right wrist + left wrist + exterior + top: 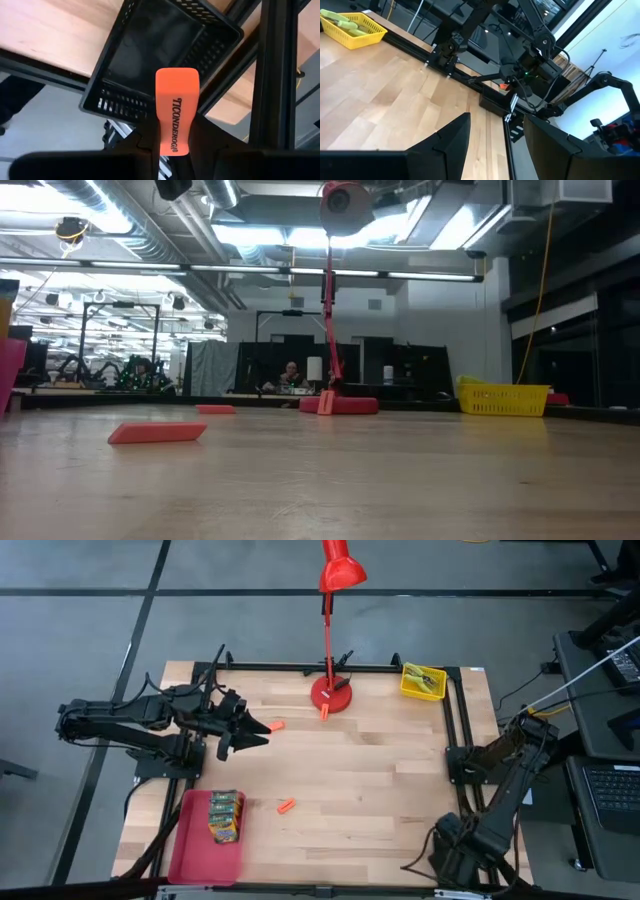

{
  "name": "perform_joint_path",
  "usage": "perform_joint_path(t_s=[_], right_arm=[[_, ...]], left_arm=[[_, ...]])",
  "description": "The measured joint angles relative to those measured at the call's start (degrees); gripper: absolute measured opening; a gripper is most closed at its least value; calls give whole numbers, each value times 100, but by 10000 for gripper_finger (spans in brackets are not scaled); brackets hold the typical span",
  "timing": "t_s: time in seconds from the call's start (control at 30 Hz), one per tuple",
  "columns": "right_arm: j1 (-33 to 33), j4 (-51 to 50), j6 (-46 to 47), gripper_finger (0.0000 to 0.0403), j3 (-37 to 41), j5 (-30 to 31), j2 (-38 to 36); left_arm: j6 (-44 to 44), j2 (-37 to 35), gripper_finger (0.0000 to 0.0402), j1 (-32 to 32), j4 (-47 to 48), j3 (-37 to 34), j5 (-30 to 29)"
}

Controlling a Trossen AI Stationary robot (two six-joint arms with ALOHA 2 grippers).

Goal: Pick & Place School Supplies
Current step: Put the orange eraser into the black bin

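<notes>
My left gripper (260,734) (497,121) hovers open over the table's left part, fingers pointing toward the right edge. One orange eraser (275,726) lies just beyond its tips. Two more erasers are on the table, one flat near the tray (286,805) (157,432) and one propped upright at the lamp's base (323,712). The crayon boxes (225,816) lie stacked in the red tray (190,850). Green-handled tools lie in a yellow basket (423,681) (350,29) at the far right corner. My right arm (505,770) is folded beyond the table's right edge, its gripper (172,134) shut on an orange eraser (176,107). My right gripper pinches the orange eraser by its lower end (172,142) between the two fingers. The rest of the eraser sticks out past the fingertips, its printed face toward the camera. It is lifted clear, over a black mesh bin (150,55) beside the table's edge.
The tall red lamp (330,690) stands at the far edge's middle. A black frame rail (455,710) runs along the far and right edges. The middle of the wooden table (380,790) is bare. Other workbenches and a seated person (291,376) show far behind.
</notes>
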State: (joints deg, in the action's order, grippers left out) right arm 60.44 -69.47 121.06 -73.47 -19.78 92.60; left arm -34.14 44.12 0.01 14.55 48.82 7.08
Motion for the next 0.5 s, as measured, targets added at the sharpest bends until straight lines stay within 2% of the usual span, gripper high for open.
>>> perform_joint_path(t_s=[0.1,0.3,0.5], right_arm=[[133,23,-85,84,0,-78,0],[321,54,-151,148,0,-385,0],[382,241,-151,155,0,-296,0]], left_arm=[[-7,0,182,0,0,0,-10],[-13,0,182,1,-26,0,-109],[-65,0,182,1,-32,0,-192]])
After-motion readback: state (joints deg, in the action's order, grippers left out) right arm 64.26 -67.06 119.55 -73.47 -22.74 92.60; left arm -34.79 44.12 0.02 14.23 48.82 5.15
